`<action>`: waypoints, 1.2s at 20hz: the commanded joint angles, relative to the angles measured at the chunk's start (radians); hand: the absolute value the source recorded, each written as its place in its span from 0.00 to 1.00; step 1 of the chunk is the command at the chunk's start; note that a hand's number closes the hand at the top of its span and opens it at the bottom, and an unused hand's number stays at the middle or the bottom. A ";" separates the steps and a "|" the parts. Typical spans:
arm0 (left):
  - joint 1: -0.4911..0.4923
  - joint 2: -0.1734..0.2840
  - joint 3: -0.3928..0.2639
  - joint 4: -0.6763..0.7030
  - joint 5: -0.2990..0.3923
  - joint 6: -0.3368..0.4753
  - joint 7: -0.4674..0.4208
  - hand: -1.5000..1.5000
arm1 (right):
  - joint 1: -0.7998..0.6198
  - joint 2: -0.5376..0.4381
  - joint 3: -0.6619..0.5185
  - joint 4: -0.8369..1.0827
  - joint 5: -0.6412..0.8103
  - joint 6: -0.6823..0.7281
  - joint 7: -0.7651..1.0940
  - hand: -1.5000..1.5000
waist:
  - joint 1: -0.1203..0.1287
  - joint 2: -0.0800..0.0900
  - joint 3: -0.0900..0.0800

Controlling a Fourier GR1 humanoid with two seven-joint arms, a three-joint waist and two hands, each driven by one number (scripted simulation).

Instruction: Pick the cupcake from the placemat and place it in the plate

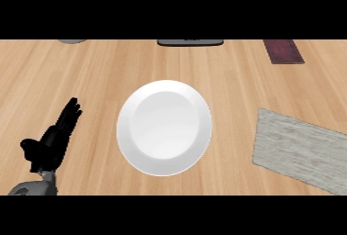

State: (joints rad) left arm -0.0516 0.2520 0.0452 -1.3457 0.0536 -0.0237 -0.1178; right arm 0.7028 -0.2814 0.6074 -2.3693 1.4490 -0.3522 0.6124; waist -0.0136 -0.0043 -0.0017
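Along the far counter [81, 69] edge: grey object [72, 41], black object [190, 42], maroon slab [283, 51].

Placemat [301, 151] cut by right edge, dark objects [190, 42] clipped along counter's far edge

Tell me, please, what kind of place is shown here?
Probably a kitchen counter or dining surface: a wooden top carries a white plate and a grey placemat, laid as for a meal.
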 commanded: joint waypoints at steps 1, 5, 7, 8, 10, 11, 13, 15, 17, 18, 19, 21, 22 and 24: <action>-0.030 0.001 0.009 0.057 -0.010 -0.011 -0.031 0.50 | -0.051 0.031 0.051 -0.132 0.126 0.086 0.032 1.00 | 0.005 0.004 0.000; 0.036 -0.024 -0.023 -0.059 -0.023 0.003 0.006 0.50 | -0.180 0.144 0.171 -0.134 0.216 0.226 0.078 1.00 | 0.022 0.004 0.001; -0.050 0.003 0.028 0.053 0.001 -0.028 -0.011 0.50 | -0.271 0.195 0.176 -0.110 0.214 0.292 0.095 1.00 | 0.015 0.006 0.001; 0.012 -0.045 -0.035 -0.007 -0.045 0.006 -0.020 0.50 | -0.322 0.256 0.207 -0.024 0.237 0.293 0.114 1.00 | 0.020 0.005 0.001; -0.050 -0.009 0.016 0.053 -0.017 -0.025 -0.034 0.50 | -0.456 0.276 0.193 -0.033 0.233 0.420 0.183 1.00 | 0.020 0.007 0.000; 0.016 -0.003 0.007 -0.067 -0.008 -0.026 0.019 0.50 | -0.499 0.277 0.112 -0.012 0.162 0.438 0.156 1.00 | 0.027 0.006 0.001; 0.015 -0.034 -0.017 -0.075 -0.030 0.001 0.054 0.50 | -0.581 0.279 0.095 0.018 0.109 0.478 0.191 1.00 | 0.024 0.006 0.001; -0.039 -0.010 0.023 0.047 -0.014 -0.030 -0.012 0.50 | -0.706 0.280 0.139 0.190 0.079 0.420 0.296 1.00 | 0.028 0.010 0.001; -0.021 -0.013 0.001 0.010 -0.015 -0.050 -0.011 0.50 | -0.847 0.280 0.127 0.238 -0.018 0.446 0.383 1.00 | 0.038 0.011 0.000; -0.028 -0.027 -0.007 -0.027 -0.034 -0.009 0.042 0.50 | -0.814 0.281 0.084 0.354 -0.045 0.314 0.339 1.00 | 0.030 0.008 0.002; -0.031 -0.039 -0.003 0.003 -0.032 -0.013 -0.002 0.50 | -0.891 0.281 0.073 0.363 -0.100 0.348 0.376 1.00 | 0.030 0.009 0.001; -0.010 -0.041 -0.011 0.017 -0.040 -0.023 -0.019 0.50 | -0.973 0.281 0.092 0.492 -0.133 0.261 0.414 1.00 | 0.032 0.009 0.001; -0.059 -0.036 0.001 0.019 -0.036 -0.019 0.028 0.50 | -1.000 0.281 0.075 0.503 -0.147 0.251 0.402 1.00 | 0.024 0.007 0.002; -0.041 -0.058 -0.008 0.058 -0.068 0.007 -0.036 0.50 | -1.061 0.281 0.124 0.620 -0.166 0.193 0.443 1.00 | 0.025 0.007 0.001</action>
State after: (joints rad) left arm -0.0716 0.2148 0.0423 -1.3271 0.0141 -0.0414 -0.1305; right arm -0.2332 -0.0037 0.7025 -1.9179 1.3475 -0.0631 0.9771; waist 0.0149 0.0034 -0.0004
